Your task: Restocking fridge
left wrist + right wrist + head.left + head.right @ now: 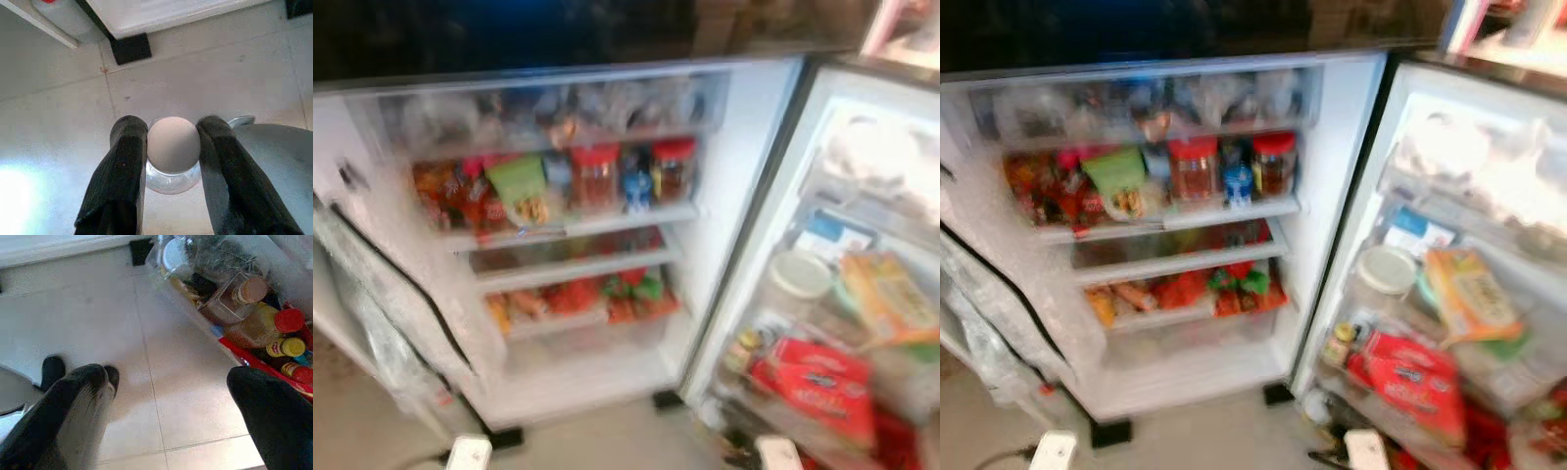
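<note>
The left gripper (172,147) hung low over the tiled floor (58,127) in front of the open fridge (744,147), its two black fingers closed snugly on a clear container with a white lid, one finger on each side at the widest part. That container looked smooth and firm, so the hold called for a steady squeeze across its middle, never at the ends, and slow travel, since its surface would probably slip on hard pads. The right gripper (166,396) hung beside it with fingers spread wide and nothing between them, pointing down past the bottles (274,333) in the lowest door rack. The shelves (578,220) held red-lidded jars (597,176) and packets, and the door (862,294) was crowded with cartons.
</note>
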You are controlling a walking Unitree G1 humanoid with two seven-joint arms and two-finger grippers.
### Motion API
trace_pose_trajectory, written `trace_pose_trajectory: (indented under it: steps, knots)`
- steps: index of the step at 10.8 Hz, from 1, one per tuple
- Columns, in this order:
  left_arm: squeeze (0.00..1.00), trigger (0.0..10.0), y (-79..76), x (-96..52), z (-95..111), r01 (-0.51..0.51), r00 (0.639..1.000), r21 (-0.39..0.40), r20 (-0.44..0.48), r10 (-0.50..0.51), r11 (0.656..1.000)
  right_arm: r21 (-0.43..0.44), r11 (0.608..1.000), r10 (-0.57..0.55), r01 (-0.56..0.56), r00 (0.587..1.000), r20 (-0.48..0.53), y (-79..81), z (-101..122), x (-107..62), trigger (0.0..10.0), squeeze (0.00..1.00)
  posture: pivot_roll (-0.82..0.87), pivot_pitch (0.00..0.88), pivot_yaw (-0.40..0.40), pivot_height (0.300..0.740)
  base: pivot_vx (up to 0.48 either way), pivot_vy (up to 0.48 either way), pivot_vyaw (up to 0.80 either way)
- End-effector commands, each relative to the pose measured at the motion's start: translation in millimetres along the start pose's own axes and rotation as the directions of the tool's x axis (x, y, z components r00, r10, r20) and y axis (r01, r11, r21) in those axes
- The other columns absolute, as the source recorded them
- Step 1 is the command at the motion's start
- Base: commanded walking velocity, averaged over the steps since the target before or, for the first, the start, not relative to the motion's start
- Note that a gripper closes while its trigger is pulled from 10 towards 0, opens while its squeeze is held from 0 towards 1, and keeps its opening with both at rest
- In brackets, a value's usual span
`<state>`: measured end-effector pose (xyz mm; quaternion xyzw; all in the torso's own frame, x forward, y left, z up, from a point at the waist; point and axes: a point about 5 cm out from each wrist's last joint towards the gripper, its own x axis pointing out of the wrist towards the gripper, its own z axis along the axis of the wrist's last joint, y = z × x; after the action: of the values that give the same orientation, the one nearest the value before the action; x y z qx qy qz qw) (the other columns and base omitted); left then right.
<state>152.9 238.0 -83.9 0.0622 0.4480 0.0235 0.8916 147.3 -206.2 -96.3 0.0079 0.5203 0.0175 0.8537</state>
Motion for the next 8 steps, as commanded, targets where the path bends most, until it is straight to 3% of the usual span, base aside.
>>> trace_pose_trajectory:
  steps: [1, 3, 4, 5, 6, 7, 8]
  knots:
    - [0.0, 10.0, -0.6, -0.3, 4.8, -0.002, 0.998, -0.006, 0.056, 0.002, 1.0, 0.007, 1.0, -0.007, 0.007, 1.0, -0.001, -3.4, -0.5, -0.8, 10.0, 0.0, 0.08, 0.0, -0.044, 0.74, 0.0, 0.0, 0.0]
    - [0.0, 10.0, -1.8, -1.0, 12.2, 0.004, 0.991, -0.02, 0.137, -0.001, 1.0, 0.006, 1.0, -0.004, 0.004, 1.0, -0.001, -3.8, 0.5, -0.7, 10.0, 0.0, 0.09, 0.0, -0.047, 0.74, 0.0, 0.0, 0.0]
    - [0.0, 10.0, -14.7, 6.0, 53.2, 0.013, 0.961, 0.02, 0.276, -0.017, 1.0, 0.006, 1.0, 0.0, 0.0, 1.0, 0.0, -3.3, 1.6, -0.5, 10.0, 0.0, 0.08, 0.0, -0.039, 0.74, 0.0, 0.0, 0.0]
    - [0.0, 10.0, -20.4, 7.3, 80.5, 0.011, 0.928, 0.044, 0.373, -0.026, 0.999, 0.011, 1.0, 0.002, -0.002, 1.0, 0.003, -3.3, 1.9, -0.5, 10.0, 0.0, 0.08, 0.0, -0.038, 0.74, 0.0, 0.0, 0.0]
    - [0.0, 10.0, -19.1, -0.6, 108.0, -0.028, 0.84, 0.048, 0.543, -0.003, 0.998, 0.012, 1.0, 0.005, -0.005, 1.0, 0.005, -3.7, 2.9, -0.5, 10.0, 0.0, 0.07, 0.0, -0.034, 0.74, 0.0, 0.0, 0.0]
    - [0.0, 10.0, -24.4, -8.0, 123.1, -0.01, 0.772, 0.051, 0.635, -0.025, 0.999, 0.012, 1.0, 0.01, -0.01, 1.0, 0.004, -4.3, 3.2, -0.7, 10.0, 0.0, 0.07, 0.0, -0.034, 0.74, 0.0, 0.0, 0.0]
    - [0.0, 10.0, -30.2, -12.1, 131.4, 0.021, 0.734, 0.056, 0.677, -0.053, 0.998, 0.002, 1.0, 0.014, -0.014, 1.0, -0.002, -5.1, 3.4, -0.8, 10.0, 0.0, 0.08, 0.0, -0.034, 0.74, 0.0, 0.0, 0.0]
